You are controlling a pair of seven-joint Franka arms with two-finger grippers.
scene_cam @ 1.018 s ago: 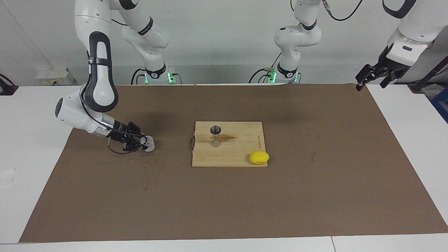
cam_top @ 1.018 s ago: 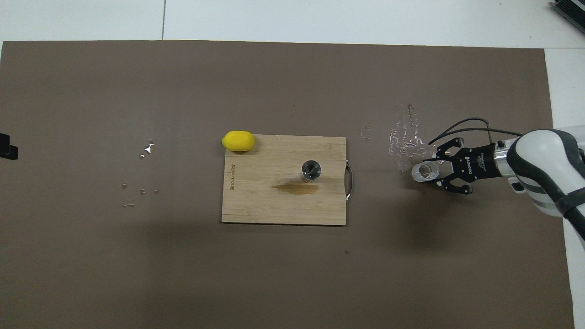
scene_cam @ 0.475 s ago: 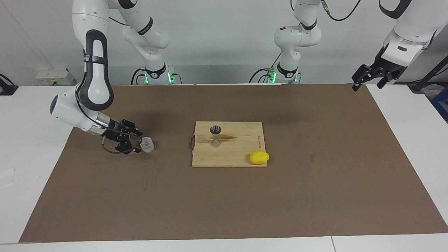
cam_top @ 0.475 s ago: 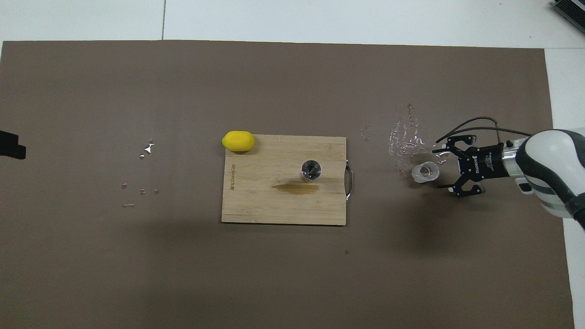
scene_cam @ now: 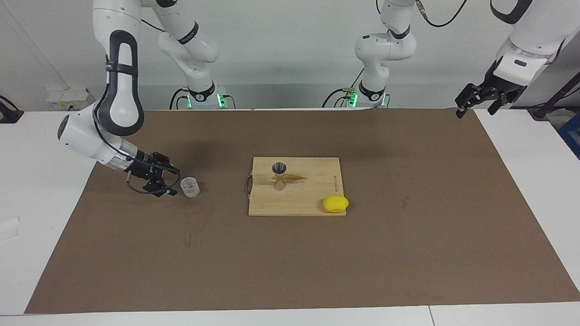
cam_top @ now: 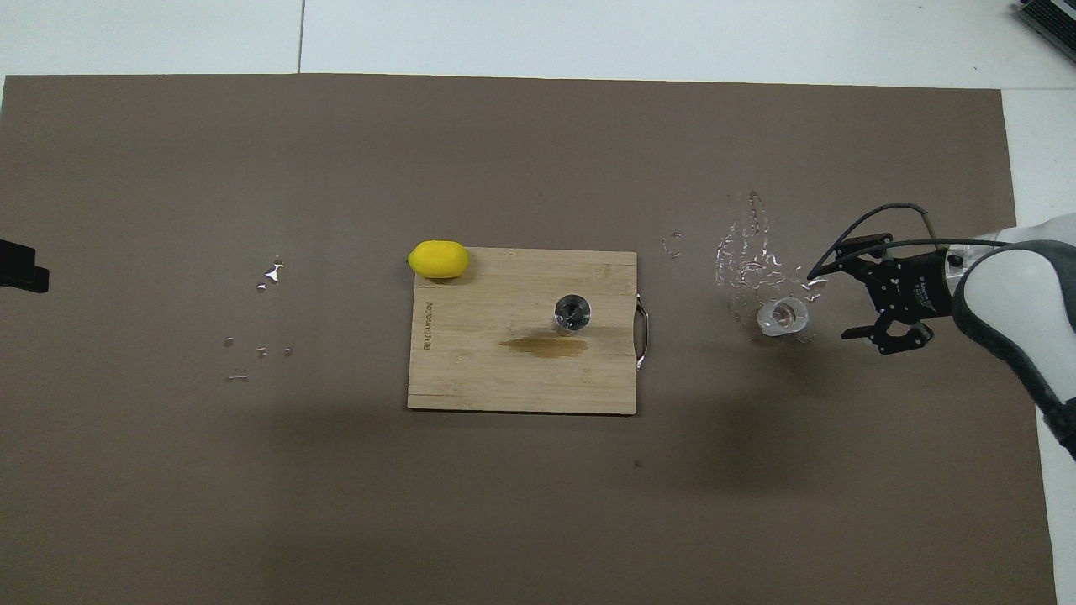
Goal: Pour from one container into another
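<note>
Pouring looks finished: small clear faceted glass tumbler [scene_cam: 190,187] stands upright beside right gripper [scene_cam: 166,182], fingers apart, empty, while hourglass-shaped metal jigger [scene_cam: 279,175] stands on wooden cutting board [scene_cam: 312,199].

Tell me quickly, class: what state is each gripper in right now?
Left gripper: open, empty, raised over the table's edge at its own end.
Right gripper: open, empty, beside the glass tumbler without touching it.
</note>
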